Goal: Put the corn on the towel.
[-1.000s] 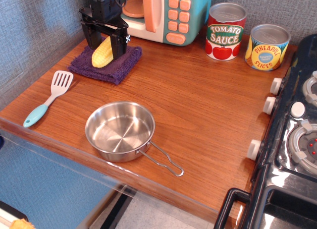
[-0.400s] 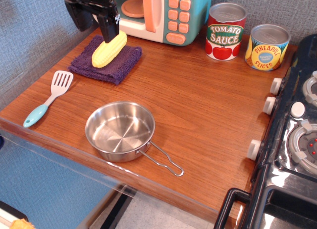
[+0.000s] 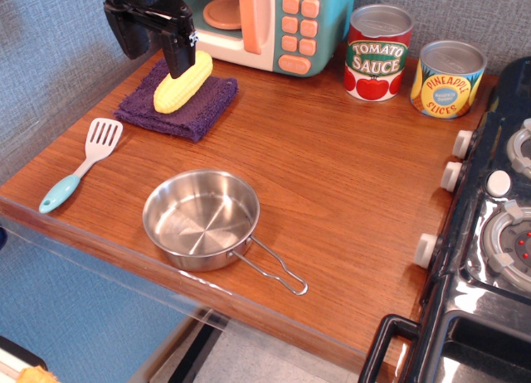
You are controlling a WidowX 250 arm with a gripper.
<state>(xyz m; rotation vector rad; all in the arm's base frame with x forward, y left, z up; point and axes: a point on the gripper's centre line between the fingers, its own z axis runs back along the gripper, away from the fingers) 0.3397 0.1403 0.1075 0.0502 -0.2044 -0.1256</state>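
Fingers (image 3: 177, 58) apart above corn (image 3: 184, 86)

A steel pan (image 3: 202, 218) and a teal-handled spatula (image 3: 80, 164) lie on the wooden counter (image 3: 332, 192). Tomato sauce can (image 3: 377, 52) and pineapple slices can (image 3: 448, 79) stand beside the toy microwave (image 3: 274, 22).

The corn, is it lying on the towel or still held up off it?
Lying on the towel. The corn rests lengthwise on the purple towel, and the open tool sits above its far end, not clamping it.
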